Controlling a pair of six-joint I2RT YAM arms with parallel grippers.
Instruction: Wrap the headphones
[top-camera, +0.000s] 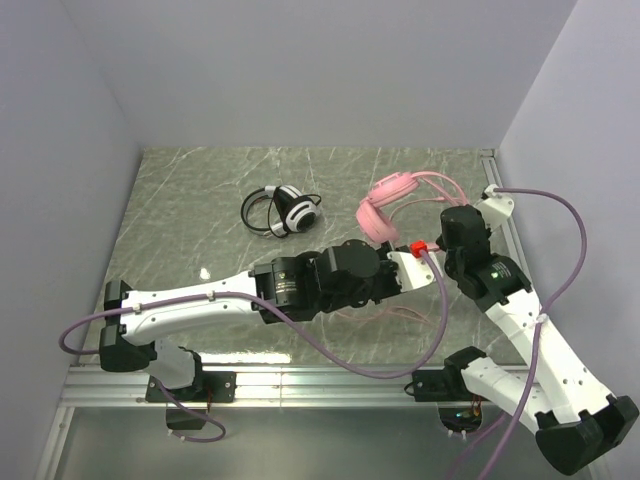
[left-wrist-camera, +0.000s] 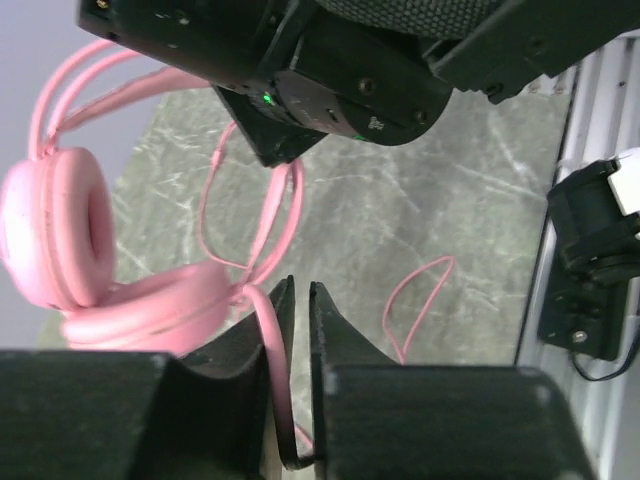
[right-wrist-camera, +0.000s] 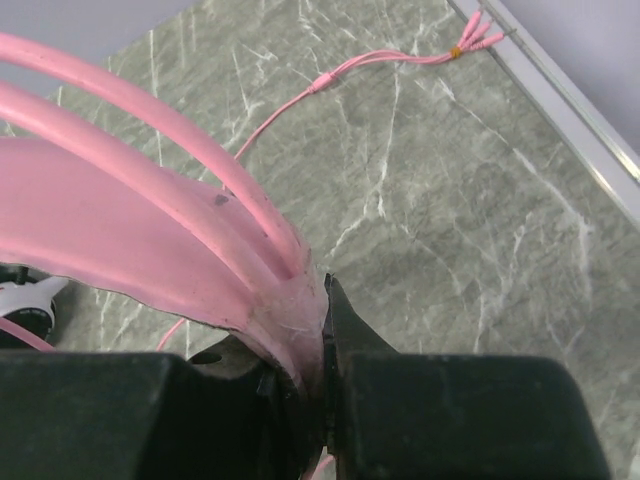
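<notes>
Pink headset (top-camera: 378, 215): at the far right part of the table (top-camera: 200, 200), near the right arm; it seems lifted, but no view shows whether it is fully off the surface.
Right gripper (right-wrist-camera: 318, 300): pressed together on the headband of the pink headset, which fills the space between the jaws.
Left gripper (left-wrist-camera: 300, 292): almost closed, pinching the pink cable (left-wrist-camera: 272, 345), which runs down between its two fingers.
Pink cable, the rest: hangs in loose loops from an ear cup (left-wrist-camera: 60, 240) and trails over the table to the plug end (right-wrist-camera: 475, 32) beside the right-hand rail.
Black and white headset (top-camera: 283, 210): lies on the table left of the pink one, apart from both grippers, with its black cable looped around it.
Weight: probably light.
Stiffness: the band looks springy and the cushions soft; the cable is thin and limp, so it will sag and need guiding.
Slip: the smooth cable would likely slide through a gentle pinch.
Weak points: likely the joint between cable and cup, and the plug end.
Where to hold: the band for the headset; the cable a little away from the cup.
</notes>
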